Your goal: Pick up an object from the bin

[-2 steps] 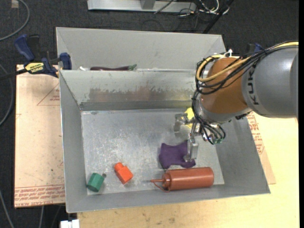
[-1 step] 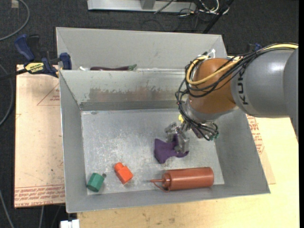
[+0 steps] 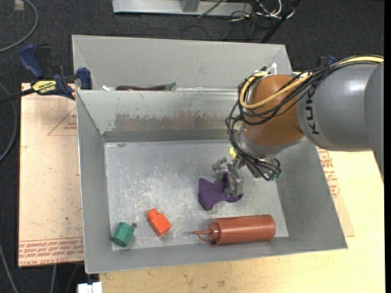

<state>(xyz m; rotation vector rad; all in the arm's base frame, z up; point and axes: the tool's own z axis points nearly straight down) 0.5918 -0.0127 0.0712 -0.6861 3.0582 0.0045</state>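
Grey metal bin [image 3: 91, 182]: no lift yet.
Brown plastic squeeze bottle [image 3: 244, 229] lying by front wall, untouched.
Crumpled purple soft piece [image 3: 211, 194] on floor mid-bin, with gripper [image 3: 231, 179] down at its right edge; clenched or released, cannot tell.
Small orange block [image 3: 159, 222] and green cap-like piece [image 3: 123, 233] front-left, untouched.
Left, probably: confirm grasp, raise.

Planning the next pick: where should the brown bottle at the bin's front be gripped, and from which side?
Grip the brown bottle across the middle of its round body, coming straight down from above. It lies flat on its side along the front wall of the bin, thin nozzle pointing left. The nozzle looks too slim to hold.
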